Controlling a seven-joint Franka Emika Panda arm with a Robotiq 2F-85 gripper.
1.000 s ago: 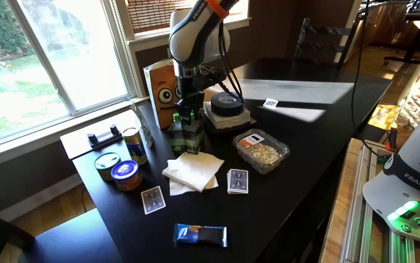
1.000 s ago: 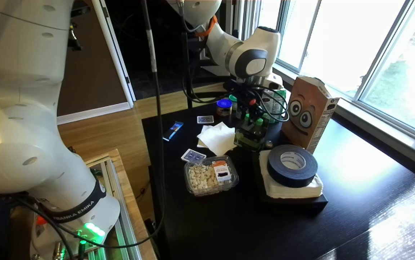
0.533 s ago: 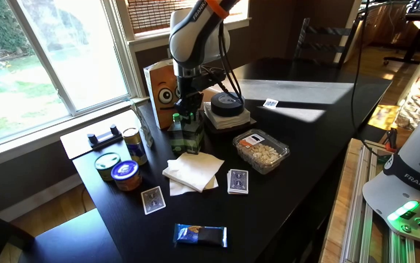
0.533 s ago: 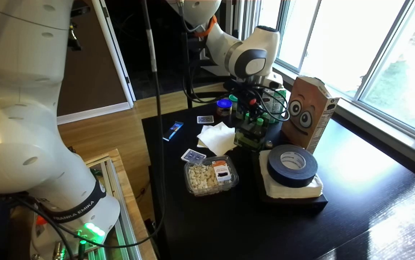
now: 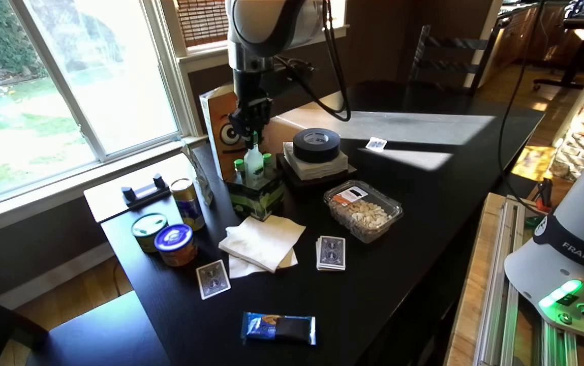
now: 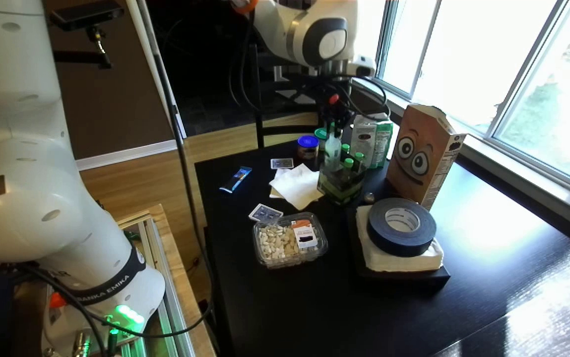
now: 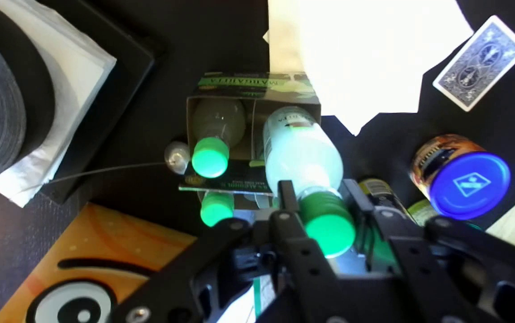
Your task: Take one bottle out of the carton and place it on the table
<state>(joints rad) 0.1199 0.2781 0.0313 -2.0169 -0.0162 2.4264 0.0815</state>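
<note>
My gripper is shut on the cap and neck of a pale green bottle with a green cap. It holds the bottle nearly upright, raised well above its neighbours. The bottle's lower end is still inside the dark green carton, at one corner compartment, as the wrist view shows the bottle over the carton. Several other green-capped bottles stay in the carton. In an exterior view the gripper, bottle and carton also show. The carton stands on the black table.
White napkins lie against the carton's near side. A tall brown box stands behind it. A tape roll sits on stacked napkins beside it. Nearby are a nut tub, cans, a bag, playing cards and a blue-wrapped bar.
My gripper has risen and pulled the bottle up from among the others. The carton has shifted and turned slightly, and the napkins have slid a little with it.
</note>
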